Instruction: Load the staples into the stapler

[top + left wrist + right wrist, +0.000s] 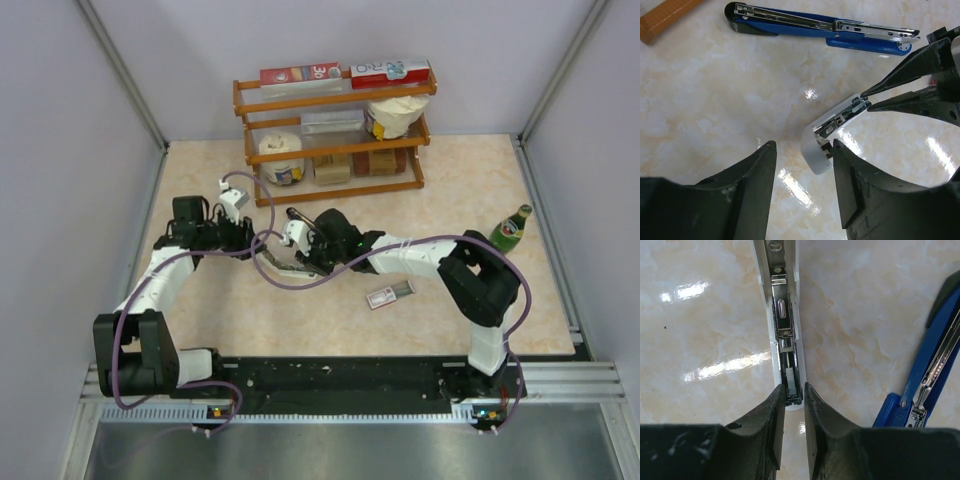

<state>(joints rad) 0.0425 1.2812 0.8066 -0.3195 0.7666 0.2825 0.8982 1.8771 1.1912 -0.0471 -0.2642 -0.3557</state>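
A white stapler (785,295) lies opened on the marble table, its metal magazine (785,330) facing up. My right gripper (793,390) is shut on the magazine's near end; it also shows in the top view (292,254). In the left wrist view the same stapler (827,132) sits with its rounded end beside my right-hand finger (855,185). My left gripper (803,150) is open and holds nothing. A blue stapler (820,27) lies opened farther away, also in the right wrist view (935,365). The red-and-white staple box (388,293) lies alone to the right.
A wooden rack (335,150) with boxes, a roll and a bag stands at the back; its base edge (665,20) shows in the left wrist view. A green bottle (510,229) stands at the right edge. Purple cables loop between both arms.
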